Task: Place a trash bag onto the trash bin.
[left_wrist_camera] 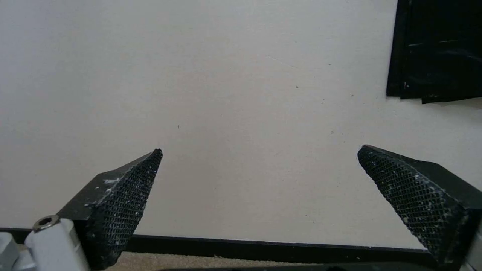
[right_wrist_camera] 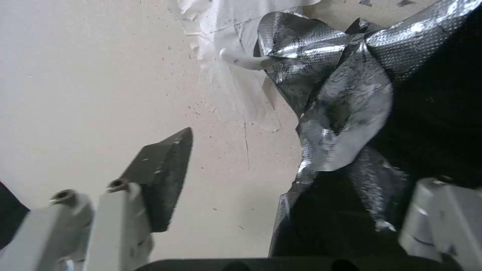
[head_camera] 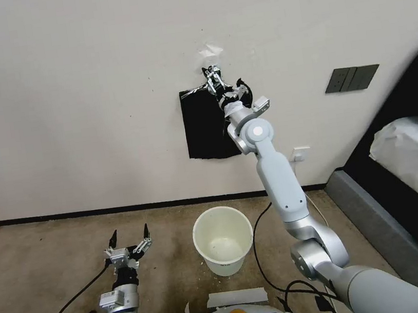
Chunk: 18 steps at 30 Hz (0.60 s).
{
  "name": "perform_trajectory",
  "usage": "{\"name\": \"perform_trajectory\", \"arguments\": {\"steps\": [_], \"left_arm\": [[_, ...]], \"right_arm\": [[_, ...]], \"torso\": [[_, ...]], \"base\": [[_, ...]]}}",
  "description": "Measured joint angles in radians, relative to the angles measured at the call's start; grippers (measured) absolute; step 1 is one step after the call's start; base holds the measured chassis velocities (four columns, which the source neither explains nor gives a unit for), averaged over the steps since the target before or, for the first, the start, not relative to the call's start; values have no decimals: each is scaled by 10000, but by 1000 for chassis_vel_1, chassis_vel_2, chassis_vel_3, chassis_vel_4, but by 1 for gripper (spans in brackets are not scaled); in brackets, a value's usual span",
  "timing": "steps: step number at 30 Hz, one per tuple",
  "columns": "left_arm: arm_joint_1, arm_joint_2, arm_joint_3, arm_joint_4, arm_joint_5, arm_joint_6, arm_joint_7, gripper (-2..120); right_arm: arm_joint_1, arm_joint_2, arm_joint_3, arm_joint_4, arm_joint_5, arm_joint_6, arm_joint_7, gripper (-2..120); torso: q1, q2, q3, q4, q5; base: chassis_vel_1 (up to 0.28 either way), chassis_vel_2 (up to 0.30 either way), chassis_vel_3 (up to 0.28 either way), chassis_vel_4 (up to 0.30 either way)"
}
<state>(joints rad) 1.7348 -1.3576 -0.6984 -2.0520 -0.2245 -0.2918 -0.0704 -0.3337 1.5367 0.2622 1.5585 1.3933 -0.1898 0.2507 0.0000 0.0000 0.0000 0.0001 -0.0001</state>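
Cream-painted wall is filling the upper two thirds of the head view, with brown carpet lying below a dark skirting line. Hanging on that wall, just right of the frame's centre, is a flat sheaf of black bags, bunched at its top where torn white tape and a small white hook are fixing it; this mounting is evidently keeping the bags at a height the arm can reach.

The right gripper is reaching up to the middle of the sheaf's top edge. In the right wrist view its fingers are standing wide, one dark pad against bare wall and the other side lost behind crumpled, glossy black film; no bag is being pinched. The likely purpose is to straddle one loose layer so that a single trash bag can be peeled off, though which layer would come free cannot be told.

The trash bin, a round cream bucket, is standing upright and unlined on the carpet at lower centre, directly beneath the sheaf and well apart from it.

The left gripper is waiting low at lower left, pointing toward the wall, its mesh-faced fingers spread wide and holding nothing.
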Motion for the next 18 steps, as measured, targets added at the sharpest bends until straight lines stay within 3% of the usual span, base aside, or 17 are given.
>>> {"name": "perform_trajectory", "arguments": {"steps": [18], "left_arm": [[44,-72,55,-249,-23,73,-14,100]], "right_arm": [[-70,-126,273,-231,342,-122,228,2]], "torso": [[0,0,-1,-2,1]], "base": [[0,0,0,0]]}}
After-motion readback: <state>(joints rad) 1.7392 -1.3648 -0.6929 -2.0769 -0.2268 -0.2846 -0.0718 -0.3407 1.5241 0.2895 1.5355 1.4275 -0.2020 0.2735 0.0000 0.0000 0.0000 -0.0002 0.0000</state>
